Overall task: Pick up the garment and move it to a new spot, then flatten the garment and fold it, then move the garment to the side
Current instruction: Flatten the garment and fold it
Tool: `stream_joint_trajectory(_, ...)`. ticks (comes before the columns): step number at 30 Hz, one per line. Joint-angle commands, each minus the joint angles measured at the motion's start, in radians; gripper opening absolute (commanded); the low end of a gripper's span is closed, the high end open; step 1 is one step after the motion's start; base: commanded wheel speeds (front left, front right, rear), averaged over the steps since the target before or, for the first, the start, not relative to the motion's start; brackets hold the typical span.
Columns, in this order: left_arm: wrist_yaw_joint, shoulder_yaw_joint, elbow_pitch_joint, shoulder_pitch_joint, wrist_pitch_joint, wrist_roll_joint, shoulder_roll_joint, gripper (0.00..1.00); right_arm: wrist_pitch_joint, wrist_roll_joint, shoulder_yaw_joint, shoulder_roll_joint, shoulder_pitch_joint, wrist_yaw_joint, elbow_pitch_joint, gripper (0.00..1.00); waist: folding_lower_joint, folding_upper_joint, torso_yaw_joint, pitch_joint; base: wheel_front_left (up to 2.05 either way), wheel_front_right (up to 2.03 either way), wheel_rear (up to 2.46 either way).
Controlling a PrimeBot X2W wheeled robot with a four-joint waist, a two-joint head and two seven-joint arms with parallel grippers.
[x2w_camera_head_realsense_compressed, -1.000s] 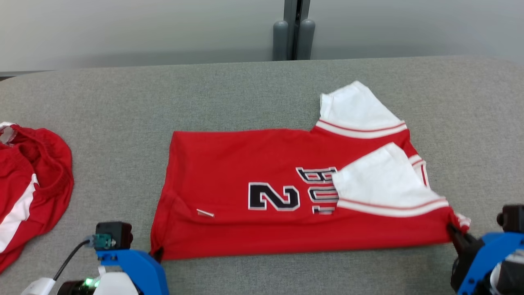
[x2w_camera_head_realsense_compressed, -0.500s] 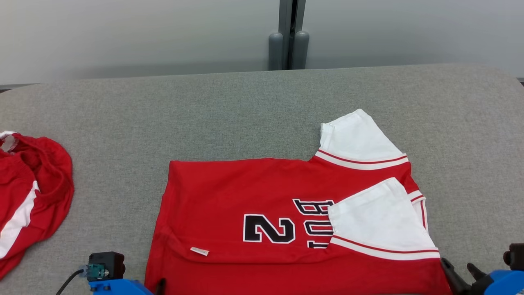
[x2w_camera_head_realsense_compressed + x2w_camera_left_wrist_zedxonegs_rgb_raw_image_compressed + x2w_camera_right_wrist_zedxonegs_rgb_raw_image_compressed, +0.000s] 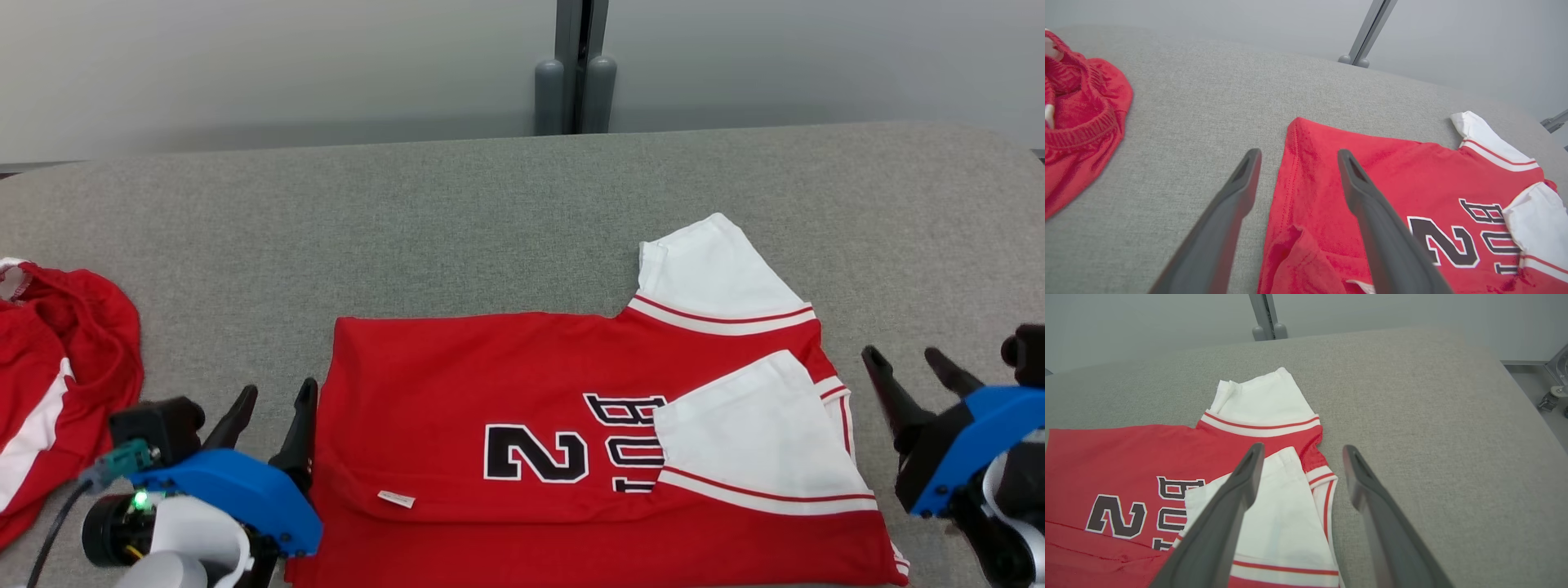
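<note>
Lying long side left-to-right, jersey (image 3: 522,384), sleeves toward right; left fingers (image 3: 300,416) and right fingers (image 3: 890,392) apart.

Red jersey (image 3: 490,367), white red-striped sleeves (image 3: 710,269), black numerals (image 3: 535,453); grey table (image 3: 408,204); red-white heap (image 3: 65,367), perhaps shorts

2 red garments lie on 1 grey table (image 3: 490,204): 1 jersey (image 3: 506,367) with 2 white sleeves (image 3: 710,269), and 1 crumpled garment (image 3: 65,359) to the jersey's left. 2 grippers flank the jersey: 1 left gripper (image 3: 277,386), 1 right gripper (image 3: 900,352). 2 grey posts (image 3: 549,94) stand beyond the jersey.
</note>
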Motion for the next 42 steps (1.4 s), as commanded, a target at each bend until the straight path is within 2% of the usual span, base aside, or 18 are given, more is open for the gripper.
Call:
stream_joint_trajectory(1,-0.038,0.0,0.018,-0.055,0.019,-0.013,0.005,1.0,0.022,-0.011,0.012,-0.003,-0.061,0.0,-0.007,1.0,0.0,0.0,0.0,0.014,0.0,0.0,0.0)
stream_joint_trajectory(6,-0.139,-0.009,0.074,-0.22,0.146,-0.058,0.039,1.0,0.075,-0.023,0.061,-0.003,-0.217,0.0,0.034,1.0,0.0,0.0,-0.005,0.063,0.0,0.0,0.0)
stream_joint_trajectory(8,-0.154,-0.008,0.093,-0.253,0.173,-0.065,0.05,1.0,0.087,-0.027,0.076,-0.006,-0.248,0.0,0.05,1.0,0.0,0.0,-0.008,0.075,0.0,0.0,0.0)
stream_joint_trajectory(13,-0.237,-0.002,0.161,-0.39,0.375,-0.173,0.092,1.0,0.13,-0.047,0.158,-0.036,-0.406,0.0,0.151,1.0,0.0,0.0,-0.031,0.134,0.0,0.0,0.0)
stream_joint_trajectory(16,-0.261,-0.002,0.182,-0.464,0.495,-0.207,0.141,1.0,0.135,-0.04,0.207,-0.045,-0.491,0.0,0.206,1.0,0.0,0.0,-0.044,0.164,0.0,0.0,0.0)
stream_joint_trajectory(20,-0.266,-0.033,0.195,-0.523,0.628,-0.218,0.184,1.0,0.126,-0.029,0.253,-0.052,-0.567,0.0,0.277,1.0,0.0,0.0,-0.058,0.192,0.0,0.0,0.0)
stream_joint_trajectory(22,-0.262,-0.039,0.196,-0.54,0.676,-0.239,0.184,1.0,0.113,-0.02,0.265,-0.047,-0.598,0.0,0.306,1.0,0.0,0.0,-0.063,0.204,0.0,0.0,0.0)
stream_joint_trajectory(27,-0.26,-0.072,0.205,-0.567,0.758,-0.224,0.208,1.0,0.084,-0.014,0.286,-0.046,-0.647,0.0,0.38,1.0,0.0,0.0,-0.077,0.229,0.0,0.0,0.0)
stream_joint_trajectory(42,-0.257,-0.122,0.252,-0.584,0.82,-0.202,0.212,1.0,0.011,0.002,0.275,-0.027,-0.769,0.0,0.561,1.0,0.0,0.0,-0.113,0.272,0.0,0.0,0.0)
